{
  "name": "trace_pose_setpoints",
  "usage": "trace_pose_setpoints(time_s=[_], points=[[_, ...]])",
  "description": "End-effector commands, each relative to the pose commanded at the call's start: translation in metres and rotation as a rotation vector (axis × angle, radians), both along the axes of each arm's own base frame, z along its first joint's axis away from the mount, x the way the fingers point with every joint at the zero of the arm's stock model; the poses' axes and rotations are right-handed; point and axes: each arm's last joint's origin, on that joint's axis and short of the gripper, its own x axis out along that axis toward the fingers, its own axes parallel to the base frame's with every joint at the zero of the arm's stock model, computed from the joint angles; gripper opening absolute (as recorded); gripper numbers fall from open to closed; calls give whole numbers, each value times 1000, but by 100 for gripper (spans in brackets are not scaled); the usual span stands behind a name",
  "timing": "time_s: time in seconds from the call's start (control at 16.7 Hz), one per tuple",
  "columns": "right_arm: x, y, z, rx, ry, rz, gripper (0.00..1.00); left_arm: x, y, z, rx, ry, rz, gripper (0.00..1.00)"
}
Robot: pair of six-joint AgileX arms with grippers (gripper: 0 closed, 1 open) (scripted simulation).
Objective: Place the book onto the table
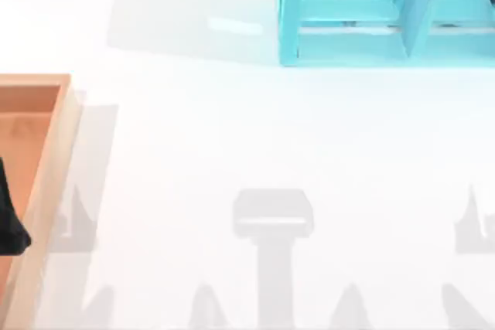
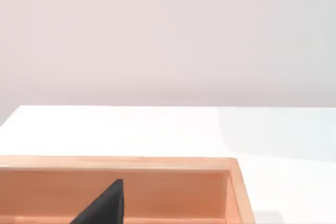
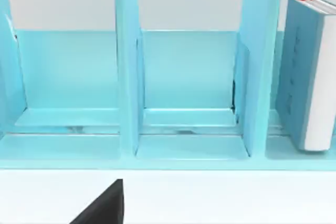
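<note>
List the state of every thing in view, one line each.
Book: upright in the shelf's end compartment, not yet on the table.
Shelf: standing at the table's far right; its other two compartments seen by the right wrist hold nothing.
Tray: at the table's left edge, a dark part of the left arm over it.
Table: bare white surface, no book on it.

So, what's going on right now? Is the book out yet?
Book upright in the cyan shelf, not yet out. Left hand over the wooden tray. Table free in front of the shelf.
</note>
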Motion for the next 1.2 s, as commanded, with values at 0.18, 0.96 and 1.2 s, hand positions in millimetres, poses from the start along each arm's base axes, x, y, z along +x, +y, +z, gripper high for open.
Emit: trace_pose_setpoints(time_s=[0.18, 0.96, 1.2], points=[[0, 0, 2, 0, -4, 0, 100, 0, 0, 0, 0, 0, 0, 100], [120, -41, 81, -26, -2, -25, 100, 0, 0, 0, 0, 0, 0, 100], [196, -80, 40, -12, 73, -30, 100, 0, 0, 0, 0, 0, 0, 100]])
